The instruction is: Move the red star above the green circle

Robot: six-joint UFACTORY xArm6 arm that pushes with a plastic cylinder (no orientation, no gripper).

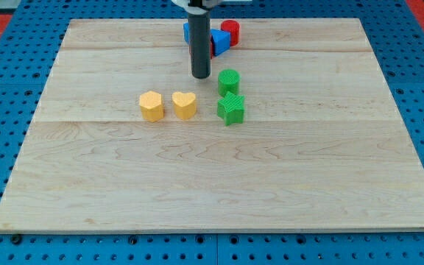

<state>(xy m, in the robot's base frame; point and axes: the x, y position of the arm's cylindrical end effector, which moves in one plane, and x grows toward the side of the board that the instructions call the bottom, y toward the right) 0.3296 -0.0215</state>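
The green circle (228, 80) stands just above the board's middle, with a green star (231, 108) touching its lower side. My tip (200, 76) rests on the board just left of the green circle, a small gap apart. A sliver of a red block (213, 49) shows behind the rod near the view's top. It is mostly hidden by the rod and a blue block (221, 40), so its shape cannot be told. A red cylinder (231, 31) stands right of the blue block.
A yellow hexagon (151, 105) and a yellow heart (184, 104) stand side by side left of the green star. Another blue block (186, 31) peeks out left of the rod. The wooden board (212, 191) lies on a blue pegboard.
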